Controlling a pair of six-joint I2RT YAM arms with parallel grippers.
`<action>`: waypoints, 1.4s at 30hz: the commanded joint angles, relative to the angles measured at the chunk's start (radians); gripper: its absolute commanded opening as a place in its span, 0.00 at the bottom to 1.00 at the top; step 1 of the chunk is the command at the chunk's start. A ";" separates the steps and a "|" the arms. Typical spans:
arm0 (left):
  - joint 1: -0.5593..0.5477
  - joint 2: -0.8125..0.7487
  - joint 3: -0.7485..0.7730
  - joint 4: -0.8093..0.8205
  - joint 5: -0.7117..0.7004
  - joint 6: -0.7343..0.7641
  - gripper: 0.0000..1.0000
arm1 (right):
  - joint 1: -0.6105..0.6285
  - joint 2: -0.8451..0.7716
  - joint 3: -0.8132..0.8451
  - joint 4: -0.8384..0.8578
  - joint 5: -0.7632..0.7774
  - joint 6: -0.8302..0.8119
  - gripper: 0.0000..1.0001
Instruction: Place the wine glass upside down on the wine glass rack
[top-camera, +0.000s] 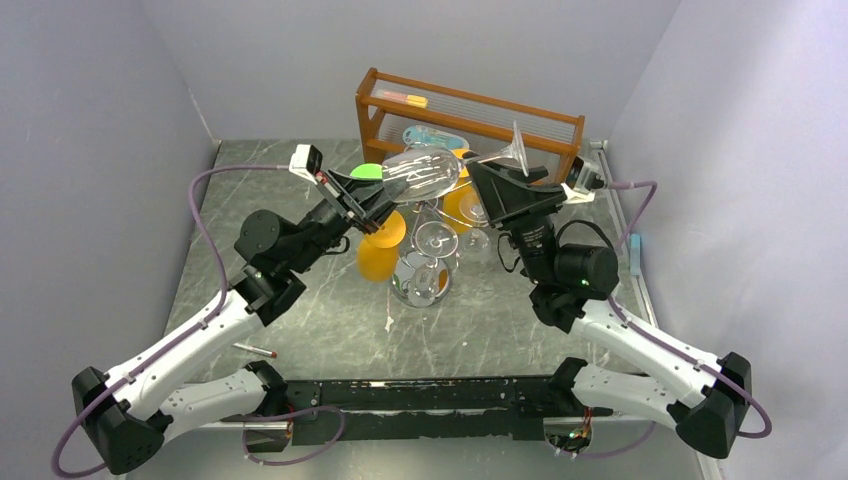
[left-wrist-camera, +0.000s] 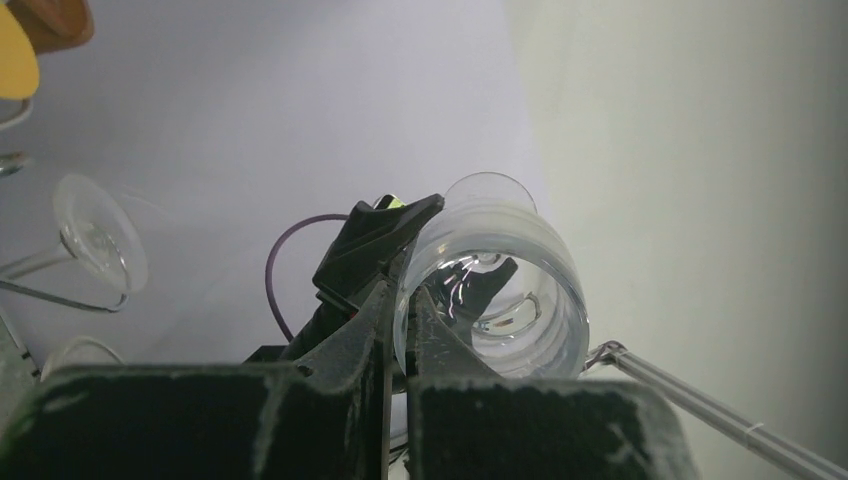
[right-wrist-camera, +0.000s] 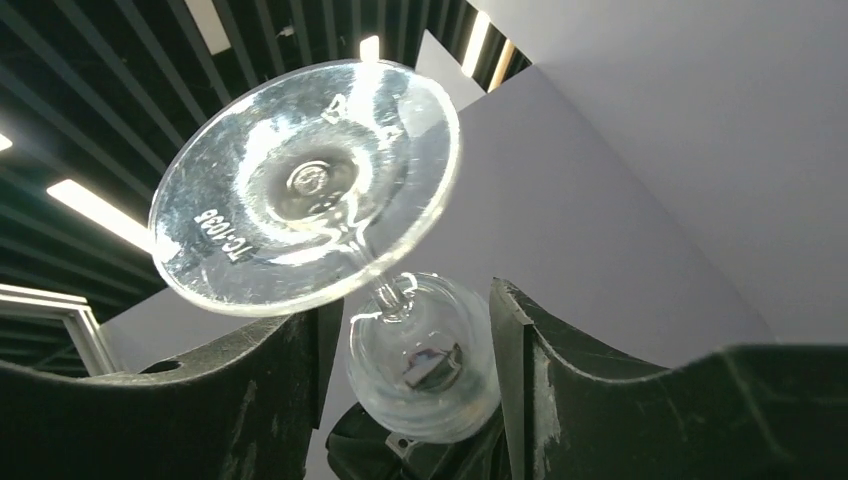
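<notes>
Now, wine glass (top-camera: 420, 172): held in the air on its side over the far half of the table (top-camera: 330, 320), just short of the wooden shelf (top-camera: 470, 110) at the far edge. The bowl mouth faces the left edge and the foot points toward the far right corner.
Left gripper (left-wrist-camera: 405, 320): clamped on the bowl's rim, the glass wall pinched between its 2 fingers.
Right gripper (right-wrist-camera: 410, 300): fingers apart, straddling the stem at its bowl end; neither pad seems to touch it.
Wine glass rack (top-camera: 425, 270): stands near the middle of the table, below the held glass, with orange glasses (top-camera: 378, 255) and clear glasses (top-camera: 433, 240) hanging from its arms.
Step in hand: probably a handover from rim grip to stem grip; the glass is not yet inverted or hung.
Next move: the right fingers need to close squarely on the stem before the left lets go. Then the glass must turn mouth-down and its foot must slide into a free arm, clear of the hanging glasses.
</notes>
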 joint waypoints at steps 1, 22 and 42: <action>-0.035 -0.010 -0.035 0.105 -0.076 -0.082 0.05 | 0.024 0.014 0.026 0.072 0.038 -0.071 0.57; -0.092 -0.063 -0.005 -0.038 -0.090 -0.061 0.32 | 0.071 0.019 0.072 0.100 0.072 -0.142 0.00; -0.092 -0.249 0.459 -0.879 -0.176 0.819 0.97 | 0.072 -0.178 0.198 -0.671 -0.174 -0.193 0.00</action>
